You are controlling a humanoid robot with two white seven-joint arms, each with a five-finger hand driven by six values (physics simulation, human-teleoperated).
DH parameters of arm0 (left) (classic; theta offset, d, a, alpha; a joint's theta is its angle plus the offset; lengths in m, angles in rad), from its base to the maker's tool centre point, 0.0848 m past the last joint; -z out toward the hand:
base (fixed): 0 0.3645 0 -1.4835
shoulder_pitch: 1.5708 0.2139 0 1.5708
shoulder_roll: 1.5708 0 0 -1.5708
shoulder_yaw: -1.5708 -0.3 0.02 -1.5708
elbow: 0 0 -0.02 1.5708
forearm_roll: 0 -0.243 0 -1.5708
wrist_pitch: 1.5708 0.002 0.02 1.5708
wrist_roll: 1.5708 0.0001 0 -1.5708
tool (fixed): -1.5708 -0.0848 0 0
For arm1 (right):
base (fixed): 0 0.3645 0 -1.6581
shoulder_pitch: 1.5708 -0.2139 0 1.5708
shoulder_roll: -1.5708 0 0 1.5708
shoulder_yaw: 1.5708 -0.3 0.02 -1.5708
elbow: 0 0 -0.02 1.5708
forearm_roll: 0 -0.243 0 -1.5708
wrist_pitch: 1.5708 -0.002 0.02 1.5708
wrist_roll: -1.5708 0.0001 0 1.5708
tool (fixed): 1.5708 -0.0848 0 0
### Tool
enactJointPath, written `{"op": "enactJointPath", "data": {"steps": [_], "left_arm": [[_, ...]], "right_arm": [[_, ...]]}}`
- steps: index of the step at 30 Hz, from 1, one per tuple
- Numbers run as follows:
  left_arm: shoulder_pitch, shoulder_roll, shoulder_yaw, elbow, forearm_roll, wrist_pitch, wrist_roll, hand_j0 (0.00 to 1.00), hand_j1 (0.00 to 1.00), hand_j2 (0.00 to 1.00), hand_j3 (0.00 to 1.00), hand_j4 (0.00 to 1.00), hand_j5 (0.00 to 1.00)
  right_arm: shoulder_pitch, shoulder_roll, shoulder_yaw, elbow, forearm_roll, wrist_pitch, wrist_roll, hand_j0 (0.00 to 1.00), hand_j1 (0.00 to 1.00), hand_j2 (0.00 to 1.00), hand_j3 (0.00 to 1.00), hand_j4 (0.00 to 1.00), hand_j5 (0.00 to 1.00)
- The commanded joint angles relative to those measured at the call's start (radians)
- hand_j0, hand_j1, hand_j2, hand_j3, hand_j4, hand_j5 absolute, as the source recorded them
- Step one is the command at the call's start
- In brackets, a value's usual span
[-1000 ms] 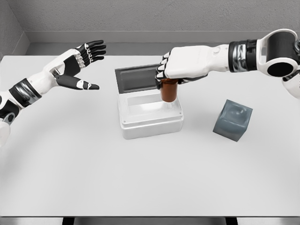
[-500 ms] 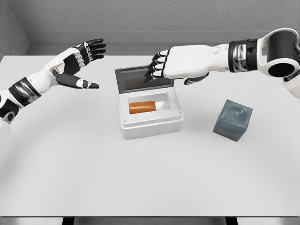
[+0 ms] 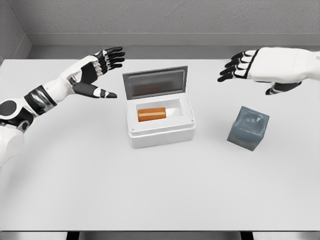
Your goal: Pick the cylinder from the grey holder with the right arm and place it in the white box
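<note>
Inside the white box (image 3: 160,131), near the middle of the table (image 3: 100,190), I find the orange cylinder (image 3: 151,114) lying on its side, toward the left of the cavity, with the lid (image 3: 155,84) standing open behind it. My right hand (image 3: 260,70) hangs above the table to the right of the box and behind the grey holder (image 3: 248,128); its fingers are spread and it carries nothing. My left hand (image 3: 95,75) is raised to the left of the box, palm open, likewise unladen. The holder sits well apart from the box and I see nothing in it. I judge the placement done. As to handling, the cylinder looks rigid, smooth and light, so I would expect it to roll or slip under a loose hold. Were it to be lifted again, I would take it across the middle of its body, fingers against thumb.
</note>
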Motion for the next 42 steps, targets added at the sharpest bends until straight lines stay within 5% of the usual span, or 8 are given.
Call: {"op": "enactJointPath", "data": {"steps": [1, 18, 26, 29, 35, 42], "left_arm": [[0.0, -0.007, -0.002, 0.0, 0.006, 0.001, 0.0, 1.0, 1.0, 1.0, 1.0, 1.0, 1.0], [0.017, -0.023, -0.024, -0.012, 0.005, -0.002, 0.0, 1.0, 1.0, 1.0, 1.0, 1.0, 1.0], [0.071, -0.003, -0.015, -0.127, 0.003, -0.01, 0.0, 1.0, 1.0, 1.0, 1.0, 1.0, 1.0], [0.092, 0.065, -0.012, -0.196, 0.005, -0.01, 0.0, 1.0, 1.0, 1.0, 1.0, 1.0, 1.0], [0.092, 0.075, 0.041, -0.198, 0.006, -0.009, 0.0, 1.0, 1.0, 1.0, 1.0, 1.0, 1.0], [0.156, 0.257, 0.116, -0.206, 0.012, -0.076, 0.0, 1.0, 1.0, 1.0, 1.0, 1.0, 1.0]], "right_arm": [[0.002, -0.025, -0.006, 0.037, -0.03, 0.003, -0.001, 1.0, 1.0, 1.0, 1.0, 1.0, 1.0], [0.029, -0.008, -0.006, 0.054, -0.048, 0.003, -0.001, 1.0, 1.0, 1.0, 1.0, 1.0, 1.0], [0.029, 0.006, -0.006, 0.061, -0.047, 0.003, -0.001, 1.0, 1.0, 1.0, 1.0, 1.0, 1.0], [0.028, 0.008, -0.007, 0.065, -0.047, 0.003, -0.001, 1.0, 1.0, 1.0, 1.0, 1.0, 1.0], [0.028, 0.009, -0.007, 0.064, -0.047, 0.003, -0.001, 1.0, 1.0, 1.0, 1.0, 1.0, 1.0], [0.028, 0.012, -0.007, 0.064, -0.047, 0.003, -0.001, 1.0, 1.0, 1.0, 1.0, 1.0, 1.0]]}}
